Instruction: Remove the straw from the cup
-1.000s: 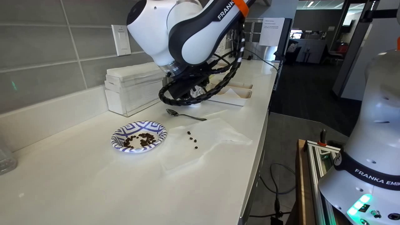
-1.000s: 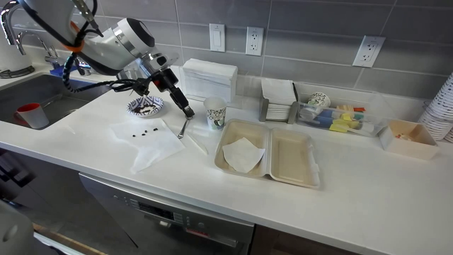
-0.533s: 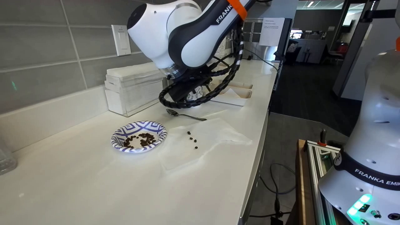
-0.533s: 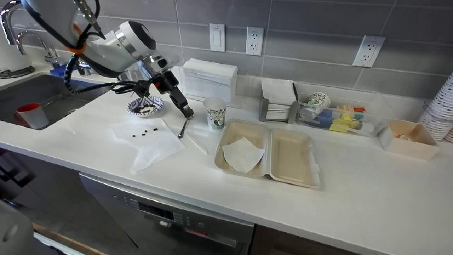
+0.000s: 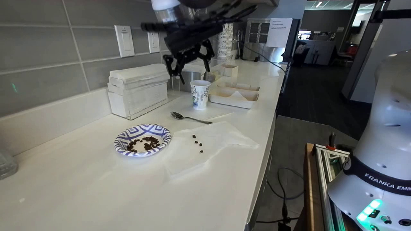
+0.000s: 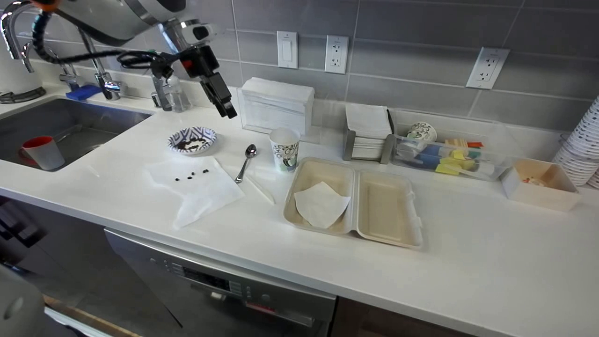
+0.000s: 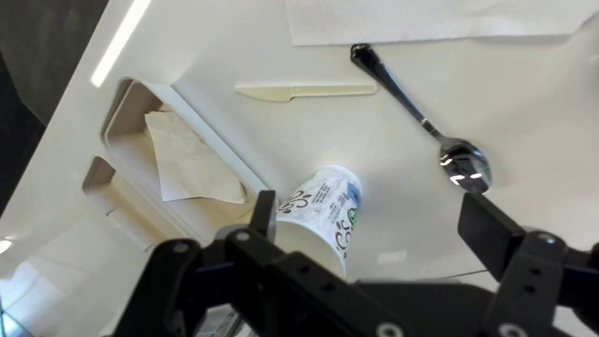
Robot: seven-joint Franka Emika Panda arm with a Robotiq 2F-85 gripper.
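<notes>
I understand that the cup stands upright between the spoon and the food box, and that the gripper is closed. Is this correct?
Only the gripper part is wrong: the gripper is open, not closed, and the wrist view shows its jaws well apart. The cup does stand upright between the spoon and the food box.

On the worktop [image 6: 444, 276] a napkin box [image 6: 277, 108] sits at the back edge, a spoon [image 6: 251, 151] and open clamshell [image 6: 384, 206] nearer the front.
</notes>
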